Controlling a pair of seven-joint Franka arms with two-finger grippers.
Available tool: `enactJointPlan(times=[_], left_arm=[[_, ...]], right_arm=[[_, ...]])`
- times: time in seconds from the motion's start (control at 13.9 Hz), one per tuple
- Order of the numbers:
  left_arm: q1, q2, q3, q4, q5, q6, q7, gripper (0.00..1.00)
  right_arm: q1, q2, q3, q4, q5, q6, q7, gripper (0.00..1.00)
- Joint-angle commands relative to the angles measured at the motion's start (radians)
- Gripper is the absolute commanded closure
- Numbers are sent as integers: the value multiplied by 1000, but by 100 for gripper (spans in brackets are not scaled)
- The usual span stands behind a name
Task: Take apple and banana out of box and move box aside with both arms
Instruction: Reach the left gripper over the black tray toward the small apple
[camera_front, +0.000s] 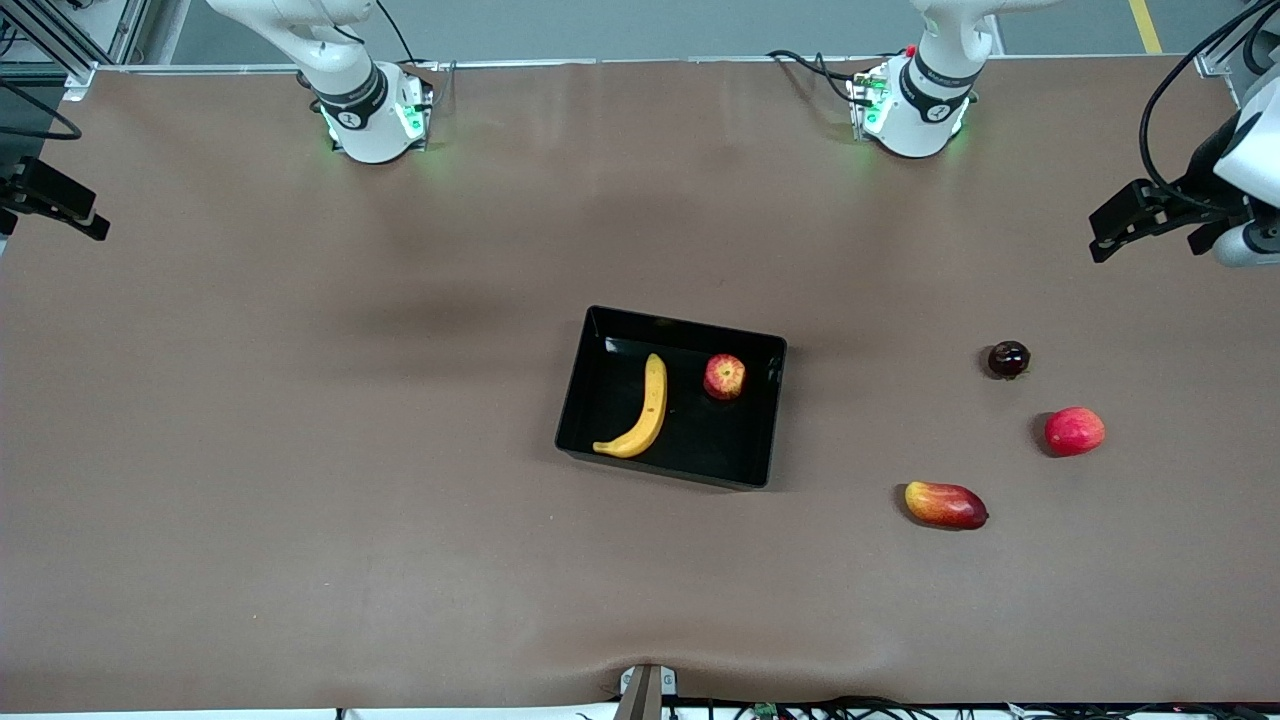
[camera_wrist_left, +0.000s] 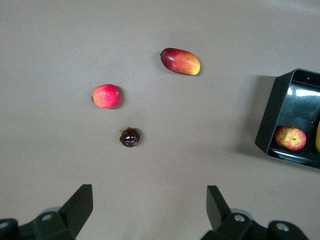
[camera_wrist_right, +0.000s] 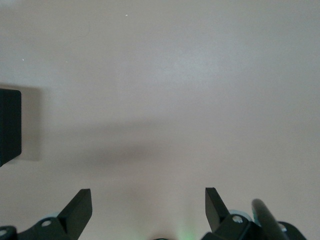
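Note:
The box (camera_front: 715, 440), a shallow black tray, sits mid-table. In it lie the yellow banana (camera_front: 645, 410) and the small red-and-yellow apple (camera_front: 724, 376), apart from each other. My left gripper (camera_front: 1120, 222) hangs open and empty over the left arm's end of the table. In the left wrist view that gripper (camera_wrist_left: 150, 210) has only bare table between its fingers, with the box (camera_wrist_left: 280, 115) and apple (camera_wrist_left: 290, 138) off to one side. My right gripper (camera_front: 70, 205) hangs open and empty over the right arm's end. In its wrist view the gripper (camera_wrist_right: 148, 210) faces bare table, and a corner of the box (camera_wrist_right: 10, 125) shows.
Three loose fruits lie toward the left arm's end: a dark round fruit (camera_front: 1008, 359), a plain red round fruit (camera_front: 1074, 431) and a red-yellow mango (camera_front: 945, 504), nearest the front camera. The left wrist view shows the same mango (camera_wrist_left: 180, 61), red fruit (camera_wrist_left: 106, 96) and dark fruit (camera_wrist_left: 130, 137).

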Motion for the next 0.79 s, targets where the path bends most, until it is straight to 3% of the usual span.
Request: enactJointPlan(times=[0.0,0.29,0.43,0.72], left_arm=[[0,9,-3,25,-12,-5,-5,0],[-32,79,-23,28,31,13,-2,0],[-97,140,-37,28,72,114,-35,0],[-222,231,-49,23,62,164,-267,0]], right_arm=[[-7,-8,2,-5,-8,3,-12,0],[-7,-8,2,-5,-8,3,-10,0],[-10,-7,0,-3,-6,0,-10,0],[-11,2,-1,4,-3,5,-9,0]])
